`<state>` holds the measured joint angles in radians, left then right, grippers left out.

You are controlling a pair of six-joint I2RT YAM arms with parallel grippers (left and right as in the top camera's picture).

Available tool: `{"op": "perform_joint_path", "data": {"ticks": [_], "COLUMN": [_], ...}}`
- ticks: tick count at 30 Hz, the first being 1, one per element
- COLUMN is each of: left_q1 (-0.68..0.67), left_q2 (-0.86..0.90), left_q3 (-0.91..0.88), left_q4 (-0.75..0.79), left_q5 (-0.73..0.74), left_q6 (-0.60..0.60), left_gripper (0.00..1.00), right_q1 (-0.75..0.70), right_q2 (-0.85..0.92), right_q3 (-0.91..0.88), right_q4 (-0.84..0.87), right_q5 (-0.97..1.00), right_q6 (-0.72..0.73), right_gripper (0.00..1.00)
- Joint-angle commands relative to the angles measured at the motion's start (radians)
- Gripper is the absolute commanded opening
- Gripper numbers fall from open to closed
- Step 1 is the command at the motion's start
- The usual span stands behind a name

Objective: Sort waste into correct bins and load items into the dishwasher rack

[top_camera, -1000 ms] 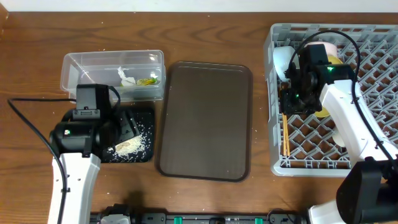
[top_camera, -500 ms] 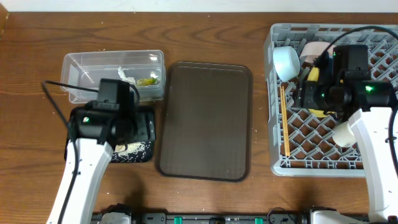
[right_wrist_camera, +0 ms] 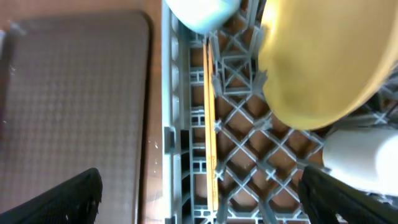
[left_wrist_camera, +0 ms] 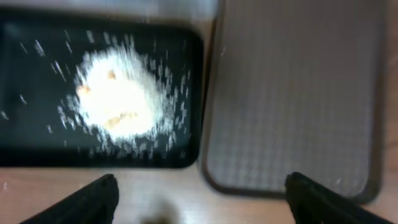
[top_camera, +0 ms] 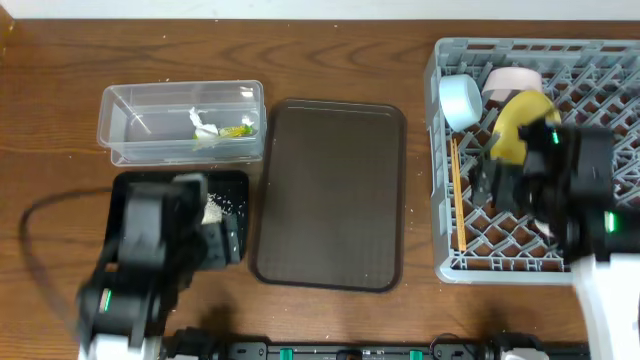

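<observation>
The clear tub [top_camera: 150,120] holds the crumpled tissue [top_camera: 203,127] and the green-yellow wrapper [top_camera: 238,130]. Rice [left_wrist_camera: 118,102] lies heaped in the black tray [left_wrist_camera: 25,137]. My left gripper [left_wrist_camera: 202,205] hangs open and empty over that tray. In the grey rack [top_camera: 600,60] are the light-blue bowl [top_camera: 460,100], a pale bowl [top_camera: 512,80], the yellow plate [right_wrist_camera: 317,62] on edge, the chopsticks [right_wrist_camera: 210,124] lying flat and the cup [right_wrist_camera: 360,158]. My right gripper [right_wrist_camera: 205,199] stands open above the rack's left side, holding nothing.
The large brown serving tray [top_camera: 330,195] lies between the black tray and the rack. The rack's left wall [right_wrist_camera: 186,137] rises right beside its edge. Both arms blur over the table's front part.
My right gripper has opened wide and drawn back toward the front, uncovering the plate. The left arm has pulled back toward the front over the black tray.
</observation>
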<state>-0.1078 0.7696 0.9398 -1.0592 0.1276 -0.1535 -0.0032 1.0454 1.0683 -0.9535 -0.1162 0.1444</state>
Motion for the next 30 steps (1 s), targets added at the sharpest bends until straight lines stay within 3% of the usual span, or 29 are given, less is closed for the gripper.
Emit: {"op": "perform_joint_path", "data": {"ticks": [1, 6, 11, 19, 30], "left_q1": [-0.003, -0.003, -0.003, -0.003, -0.003], "left_q2": [-0.152, -0.287, -0.324, -0.323, -0.323], "left_q3": [-0.048, -0.050, -0.050, -0.050, -0.050], "left_q4": [0.019, 0.025, 0.013, 0.013, 0.013], "left_q5": [-0.005, -0.005, -0.005, -0.005, -0.005], "left_q6": [0.011, 0.011, 0.011, 0.011, 0.011], "left_gripper": [0.93, 0.93, 0.93, 0.94, 0.94], "right_q1": [-0.002, -0.002, -0.002, -0.002, -0.002], "right_q2": [-0.180, -0.402, -0.499, -0.503, -0.504], "right_q3": [-0.135, -0.265, -0.291, -0.291, -0.291], "right_q4": [0.057, 0.071, -0.023, -0.167, -0.199], "right_q5": [0.008, -0.001, 0.000, 0.000, 0.050], "right_q6": [0.001, 0.000, 0.000, 0.000, 0.013], "right_gripper": [0.99, 0.99, 0.99, 0.99, 0.99]}}
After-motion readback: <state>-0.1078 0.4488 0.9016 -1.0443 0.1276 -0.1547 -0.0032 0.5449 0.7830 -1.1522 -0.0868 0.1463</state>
